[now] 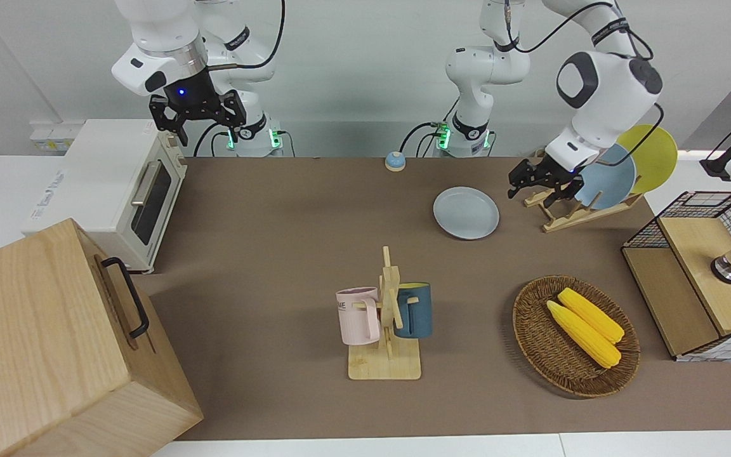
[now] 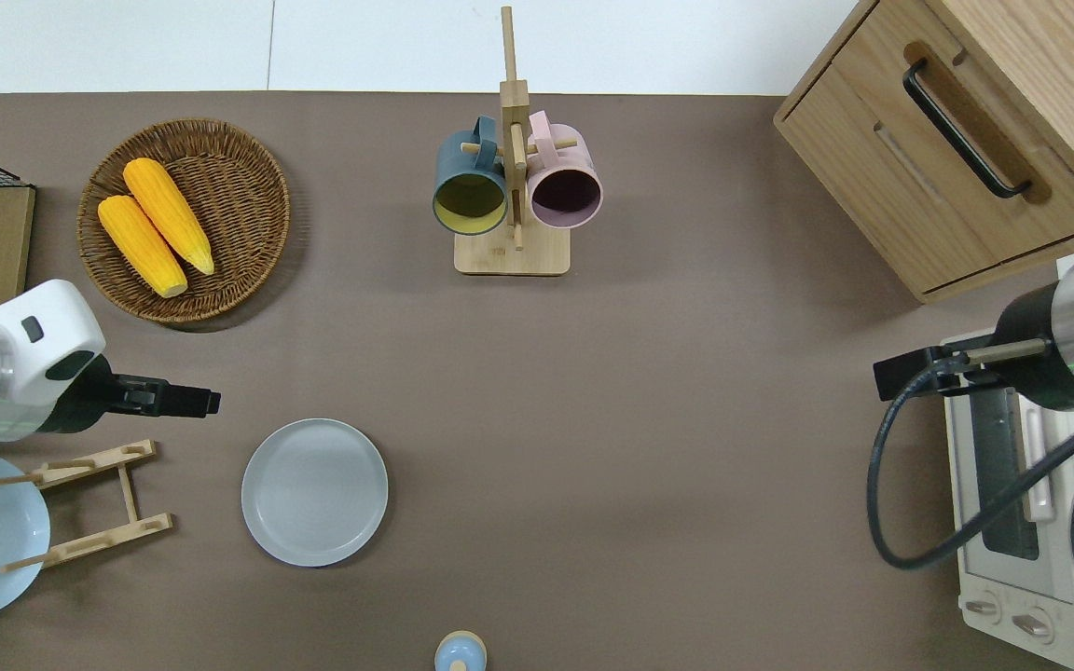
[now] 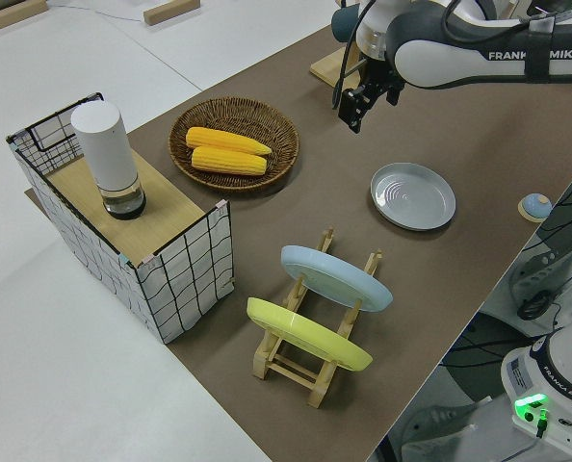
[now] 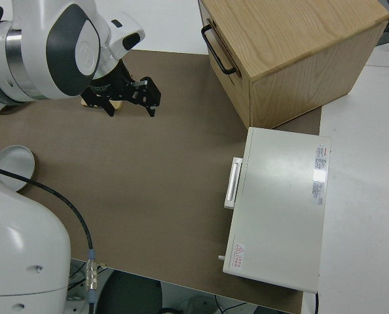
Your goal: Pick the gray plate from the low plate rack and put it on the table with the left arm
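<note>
The gray plate [image 1: 466, 212] lies flat on the brown table [image 1: 289, 254], beside the low plate rack [image 1: 559, 219] on the side toward the right arm's end. It also shows in the overhead view [image 2: 314, 491] and the left side view [image 3: 413, 195]. My left gripper [image 1: 530, 194] is open and empty, raised over bare mat between the rack [image 2: 94, 503] and the wicker basket in the overhead view [image 2: 206, 401]. The rack still holds a clearer blue plate [image 1: 610, 178] and a yellow plate [image 1: 654, 155]. My right gripper [image 1: 197, 124] is open; that arm is parked.
A wicker basket [image 1: 533, 343] with two corn cobs, a mug stand [image 1: 388, 330] with a pink and a blue mug, a wooden cabinet [image 1: 54, 343], a white toaster oven [image 1: 118, 184], a wire crate [image 1: 702, 273] and a small blue bell [image 1: 395, 161] stand on the table.
</note>
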